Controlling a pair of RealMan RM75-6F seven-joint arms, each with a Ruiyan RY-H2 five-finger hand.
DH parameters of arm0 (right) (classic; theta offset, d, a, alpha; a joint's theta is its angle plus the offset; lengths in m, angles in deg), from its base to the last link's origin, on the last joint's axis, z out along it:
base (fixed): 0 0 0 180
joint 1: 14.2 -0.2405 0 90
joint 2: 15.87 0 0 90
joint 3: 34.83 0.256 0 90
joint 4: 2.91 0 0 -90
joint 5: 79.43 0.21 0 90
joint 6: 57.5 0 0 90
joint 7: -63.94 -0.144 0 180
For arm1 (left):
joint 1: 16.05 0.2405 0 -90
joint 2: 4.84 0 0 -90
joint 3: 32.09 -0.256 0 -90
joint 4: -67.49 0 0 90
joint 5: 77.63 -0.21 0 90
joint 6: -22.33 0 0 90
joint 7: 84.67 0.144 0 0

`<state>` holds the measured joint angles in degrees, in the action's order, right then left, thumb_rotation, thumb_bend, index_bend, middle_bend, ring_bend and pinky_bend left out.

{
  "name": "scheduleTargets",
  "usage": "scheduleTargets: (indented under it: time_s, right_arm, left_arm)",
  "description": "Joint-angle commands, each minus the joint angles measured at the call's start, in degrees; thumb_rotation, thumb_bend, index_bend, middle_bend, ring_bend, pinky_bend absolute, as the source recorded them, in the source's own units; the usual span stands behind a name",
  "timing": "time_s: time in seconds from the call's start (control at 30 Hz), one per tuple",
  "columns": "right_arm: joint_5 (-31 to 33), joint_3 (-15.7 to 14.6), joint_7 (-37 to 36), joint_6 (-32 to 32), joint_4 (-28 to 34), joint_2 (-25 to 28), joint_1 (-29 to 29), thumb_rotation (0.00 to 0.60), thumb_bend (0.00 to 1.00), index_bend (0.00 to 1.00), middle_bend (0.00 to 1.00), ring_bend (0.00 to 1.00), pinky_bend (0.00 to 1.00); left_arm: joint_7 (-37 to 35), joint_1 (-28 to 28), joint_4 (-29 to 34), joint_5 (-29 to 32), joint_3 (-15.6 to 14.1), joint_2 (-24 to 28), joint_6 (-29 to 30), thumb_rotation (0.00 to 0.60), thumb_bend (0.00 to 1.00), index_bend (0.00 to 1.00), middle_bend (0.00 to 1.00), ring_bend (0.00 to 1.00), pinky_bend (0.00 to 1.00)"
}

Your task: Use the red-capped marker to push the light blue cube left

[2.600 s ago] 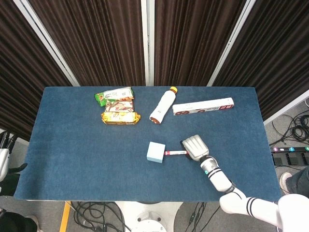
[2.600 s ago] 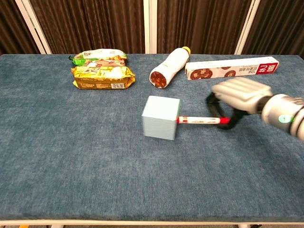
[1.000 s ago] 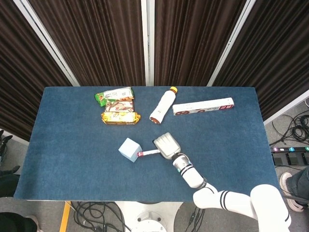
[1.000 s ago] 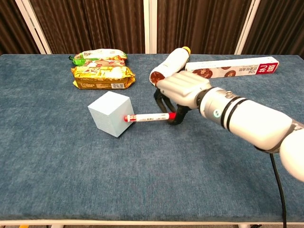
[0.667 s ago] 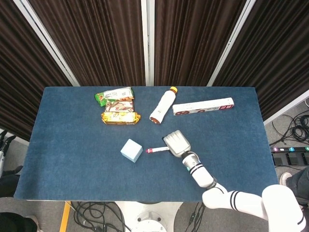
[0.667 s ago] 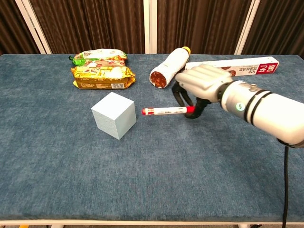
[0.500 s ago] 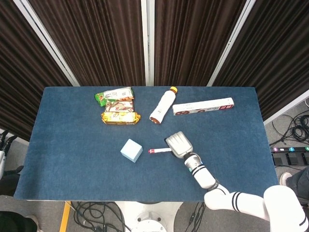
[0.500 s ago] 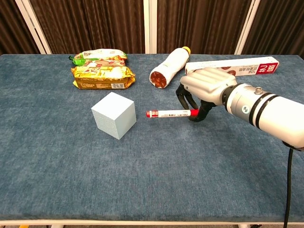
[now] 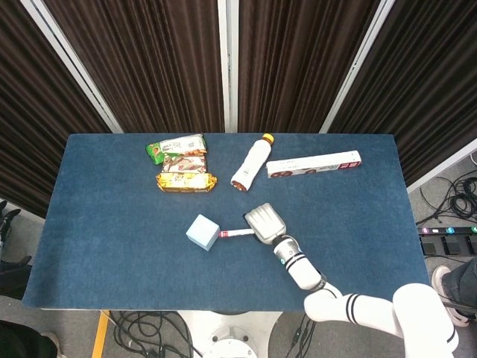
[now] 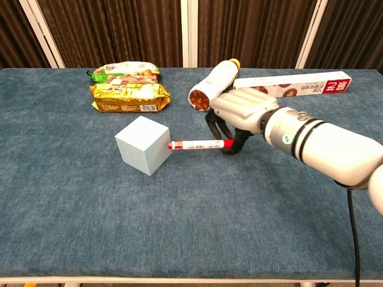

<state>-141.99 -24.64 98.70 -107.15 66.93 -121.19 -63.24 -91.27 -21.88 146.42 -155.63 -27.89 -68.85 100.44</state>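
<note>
The light blue cube (image 9: 203,231) (image 10: 143,144) sits turned corner-on near the middle of the blue table (image 9: 112,246). My right hand (image 9: 266,223) (image 10: 242,111) holds the red-capped marker (image 9: 236,233) (image 10: 199,144) level, with its fingers curled round the right end. The marker's red cap points left and sits at the cube's right face, touching it or nearly so. My left hand shows only at the left edge of the head view.
At the back left lie stacked snack packets (image 9: 181,162) (image 10: 127,88). A white bottle (image 9: 250,163) (image 10: 215,85) lies on its side behind my right hand. A long biscuit box (image 9: 314,164) (image 10: 292,85) lies at the back right.
The cube was pushed left and rotated earlier. My right hand then drew back to the right with the marker and has now come left again, bringing the cap back to the cube.
</note>
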Motion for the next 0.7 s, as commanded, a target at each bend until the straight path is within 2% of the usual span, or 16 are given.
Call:
scheduleTargets:
  time_s: [0.03, 0.27, 0.4, 0.57, 0.7]
  right_arm:
    - [0.9, 1.0, 0.3, 0.9, -1.7, -1.7, -1.4, 0.6, 0.37, 0.68, 0.67, 0.95, 1.0]
    - [2.6, 3.7, 1.2, 2.8, -6.8, -5.9, -5.4, 0.6, 0.37, 0.68, 0.67, 0.95, 1.0]
    - [3.1, 3.8, 1.8, 3.2, -8.4, -7.1, -6.3, 0.6, 0.37, 0.68, 0.67, 0.95, 1.0]
    - [2.6, 2.8, 2.0, 1.5, -6.7, -4.9, -5.2, 0.6, 0.37, 0.68, 0.67, 0.95, 1.0]
    - [1.6, 1.5, 1.6, -0.8, -2.3, -0.1, -2.8, 0.6, 0.37, 0.68, 0.67, 0.95, 1.0]
  left_arm:
    - [-0.6, 0.3, -0.5, 0.1, -0.1, 0.1, -0.1, 0.6, 0.06, 0.18, 0.11, 0.01, 0.11]
    - [-2.4, 0.8, -2.0, 0.6, 0.0, 0.3, 0.0, 0.6, 0.06, 0.18, 0.11, 0.01, 0.1]
    - [-3.4, 0.9, -2.9, 0.7, 0.1, 0.1, -0.3, 0.6, 0.06, 0.18, 0.11, 0.01, 0.1]
    - [-3.4, 0.6, -3.1, 0.3, 0.0, 0.0, -0.5, 0.6, 0.06, 0.18, 0.11, 0.01, 0.11]
    - [-2.7, 0.6, -2.6, 0.0, 0.0, -0.1, -0.3, 0.6, 0.06, 0.18, 0.11, 0.01, 0.11]
